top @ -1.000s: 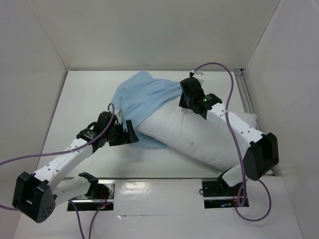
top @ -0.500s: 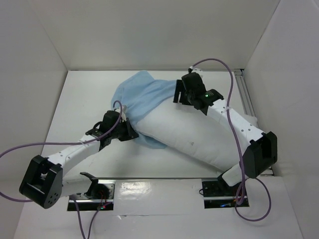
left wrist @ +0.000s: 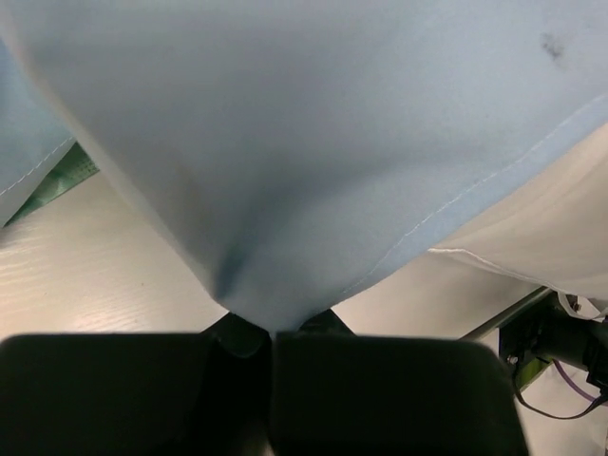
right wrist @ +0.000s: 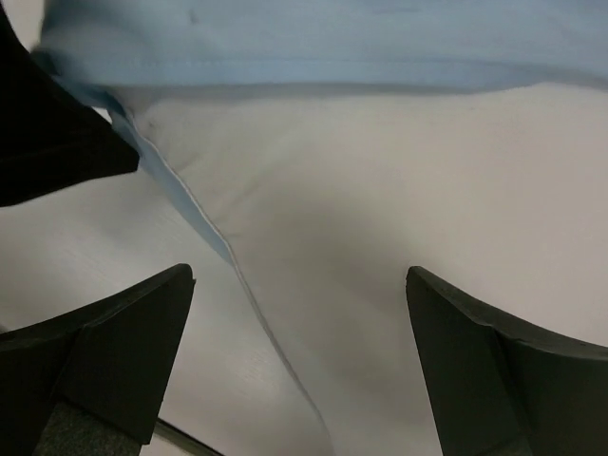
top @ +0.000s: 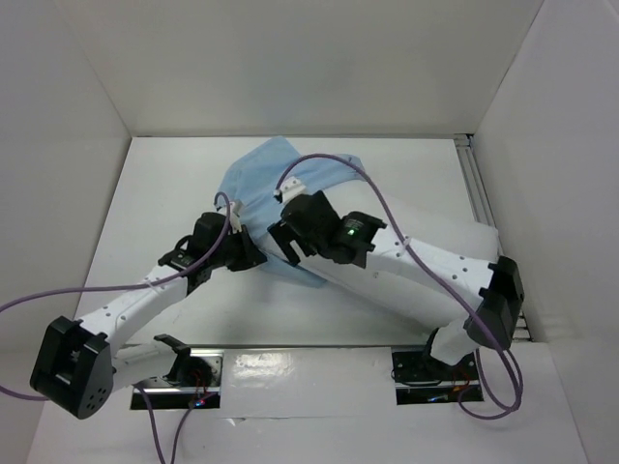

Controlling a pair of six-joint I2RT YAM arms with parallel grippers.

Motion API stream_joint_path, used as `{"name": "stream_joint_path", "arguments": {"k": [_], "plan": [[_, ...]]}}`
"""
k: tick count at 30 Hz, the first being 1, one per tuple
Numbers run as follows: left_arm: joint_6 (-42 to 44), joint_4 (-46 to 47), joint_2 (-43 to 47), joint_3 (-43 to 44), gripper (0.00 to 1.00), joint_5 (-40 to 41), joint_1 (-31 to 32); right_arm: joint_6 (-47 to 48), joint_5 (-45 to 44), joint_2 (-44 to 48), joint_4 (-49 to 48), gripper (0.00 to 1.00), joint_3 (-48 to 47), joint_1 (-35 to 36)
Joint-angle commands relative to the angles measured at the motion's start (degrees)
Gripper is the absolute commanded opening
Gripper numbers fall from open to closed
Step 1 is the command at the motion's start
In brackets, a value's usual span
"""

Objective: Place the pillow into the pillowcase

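Observation:
The light blue pillowcase (top: 266, 179) lies at the middle back, pulled over the far end of the white pillow (top: 363, 290), which runs toward the near right under the right arm. My left gripper (top: 253, 259) is shut on the pillowcase's near edge; in the left wrist view the blue cloth (left wrist: 304, 142) bunches into the shut jaws (left wrist: 271, 332), with the pillow (left wrist: 541, 237) at right. My right gripper (top: 280, 237) hangs open just above the pillow (right wrist: 380, 190) at the pillowcase's hem (right wrist: 332, 43), its fingers (right wrist: 296, 285) wide apart and holding nothing.
White walls enclose the table on three sides. A metal rail (top: 476, 184) runs along the right edge. Purple cables loop over both arms. A sea-green strip of cloth (left wrist: 57, 180) shows at the left. The left gripper's black body (right wrist: 47, 133) is close to my right fingers.
The left gripper closed on the pillowcase's near edge. The right gripper opened, left the far side of the pillow and swung left and nearer, ending beside the left gripper.

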State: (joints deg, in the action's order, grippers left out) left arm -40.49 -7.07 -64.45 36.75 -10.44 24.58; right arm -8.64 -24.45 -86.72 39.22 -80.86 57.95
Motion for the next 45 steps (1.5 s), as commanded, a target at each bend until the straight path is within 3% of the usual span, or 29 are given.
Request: {"name": "stream_joint_path", "arguments": {"k": [1, 3, 5, 8, 10, 15, 20, 22, 25, 31, 32, 35, 36, 37, 38, 40, 41, 42, 43, 44, 45], "plan": [[1.3, -0.3, 3.2, 2.8, 0.0, 0.9, -0.2, 3.3, -1.9, -4.2, 0.4, 1.0, 2.2, 0.1], [1.3, -0.3, 3.8, 2.8, 0.0, 0.9, -0.2, 3.3, 0.6, -6.9, -2.6, 0.94, 2.7, -1.1], [1.3, -0.9, 4.3, 2.8, 0.0, 0.4, -0.2, 2.4, 1.6, -9.4, -2.7, 0.62, 1.1, -4.1], [1.8, -0.9, 5.8, 3.4, 0.0, -1.1, -0.2, -0.8, 1.5, -13.9, -2.0, 0.0, -4.4, -8.1], [1.8, -0.9, 6.4, 4.8, 0.0, -2.1, -0.2, -3.5, -1.7, -16.3, -1.0, 0.0, -7.9, -10.3], [1.8, 0.8, 3.2, 12.6, 0.0, -6.3, 1.7, -11.6, -7.1, -21.1, 6.3, 0.0, -27.8, -20.8], [2.6, 2.9, -6.2, 31.9, 0.0, -15.0, 5.6, -11.6, -12.5, -27.0, 12.2, 0.0, -54.2, -23.1], [3.7, 1.9, -9.6, 39.8, 0.0, -16.7, 7.8, -11.6, -11.3, -28.4, 12.2, 0.0, -57.5, -23.1], [4.3, 1.4, -10.2, 40.5, 0.0, -19.5, 9.7, -14.5, -9.2, -27.1, 8.2, 0.0, -49.7, -20.8], [-0.9, 2.2, 0.0, 18.7, 0.0, -20.3, 10.8, -25.0, 4.9, -26.5, -5.4, 0.0, -22.2, -19.2], [-1.7, 2.2, 1.5, 14.4, 0.0, -20.3, 10.8, -25.0, 6.6, -24.3, -11.3, 0.0, -15.6, -18.3], [-2.2, -3.9, 6.5, 13.0, 0.0, -17.4, 11.4, -25.6, 10.1, -20.7, -14.5, 0.0, -11.4, -17.7], [-1.2, -6.5, 7.2, 14.0, 0.03, -14.4, 11.4, -25.6, 10.1, -19.9, -14.5, 0.0, -10.8, -17.1], [1.0, -9.2, 7.8, 15.4, 0.18, -13.0, 11.4, -24.9, 10.9, -19.1, -14.5, 0.0, -10.8, -17.1], [2.2, -14.8, 7.8, 17.0, 0.56, -11.4, 11.4, -24.4, 11.4, -17.3, -13.6, 0.19, -10.8, -17.1], [5.6, -19.5, 7.8, 22.6, 0.69, -6.9, 11.4, -22.7, 10.9, -14.9, -10.8, 0.4, -10.8, -17.1], [6.6, -21.6, 6.5, 24.5, 0.7, -5.6, 11.4, -22.2, 10.1, -11.9, -9.6, 0.54, -10.8, -17.1], [7.6, -25.1, 5.8, 28.1, 0.56, -2.8, 11.4, -21.7, 9.3, -10.4, -7.2, 0.76, -10.3, -17.1], [8.4, -26.7, 5.1, 29.8, 0.33, -1.0, 11.4, -21.1, 7.6, -8.9, -5.5, 0.82, -10.3, -17.1], [9.0, -28.2, 4.2, 31.3, 0.2, 1.1, 11.4, -20.2, 6.4, -5.9, -3.8, 0.87, -10.3, -17.1], [9.0, -29.3, 2.1, 33.6, 0.12, 2.9, 11.4, -19.7, 5.6, -4.6, -0.6, 0.91, -10.3, -17.7]]}}
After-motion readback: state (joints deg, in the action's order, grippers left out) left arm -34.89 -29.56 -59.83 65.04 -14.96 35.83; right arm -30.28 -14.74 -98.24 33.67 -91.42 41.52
